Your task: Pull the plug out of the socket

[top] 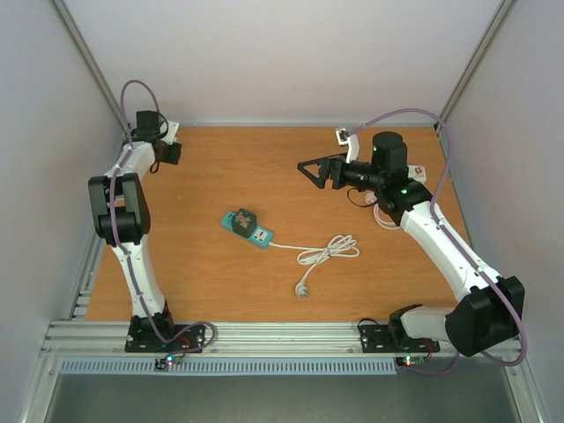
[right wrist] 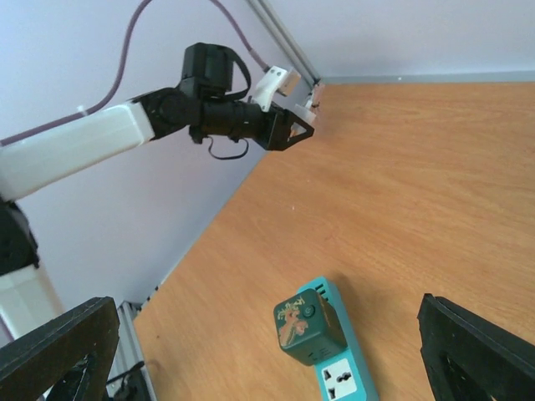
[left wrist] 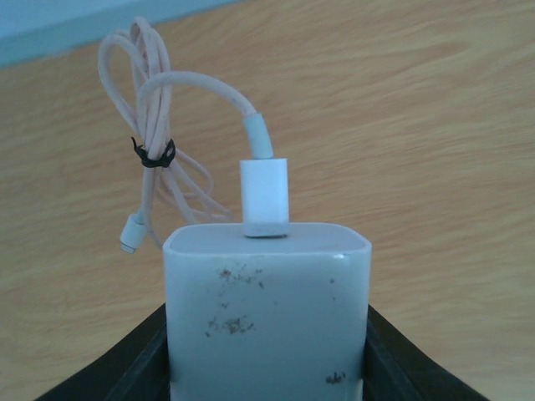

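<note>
My right pincer (top: 310, 174) is gaping wide and empty near the far-right of the tabletop (top: 203, 282). The plug (top: 240, 219) is sitting mid-tabletop on the socket strip (top: 258, 235), nearward and leftward of it. My left pincer (top: 167, 150) is clamping a white charger (left wrist: 266, 309) at the far-left corner.

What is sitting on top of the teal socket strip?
A dark green plug sits on one end of the strip. One free outlet shows beside it. The plug's pins and the outlet under it are covered.
</note>
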